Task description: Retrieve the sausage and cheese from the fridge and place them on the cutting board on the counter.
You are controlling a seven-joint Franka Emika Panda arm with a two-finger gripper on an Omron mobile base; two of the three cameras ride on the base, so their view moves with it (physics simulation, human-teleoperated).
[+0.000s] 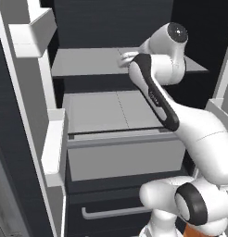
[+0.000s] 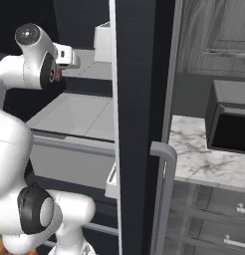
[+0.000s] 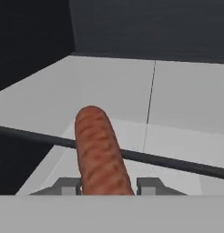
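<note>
- The sausage [image 3: 99, 152] is gripped by the end effector [image 3: 108, 185], with a finger pressed against each side of its near end.
- The reddish-brown link is seen pointing away from the hand, raised above a pale grey shelf [image 3: 132, 91] inside the open fridge [image 1: 111, 28].
- A dark rail is crossed by the sausage in the hand view.
- A marble surface [image 2: 204, 157] is visible beside the fridge door.
</note>
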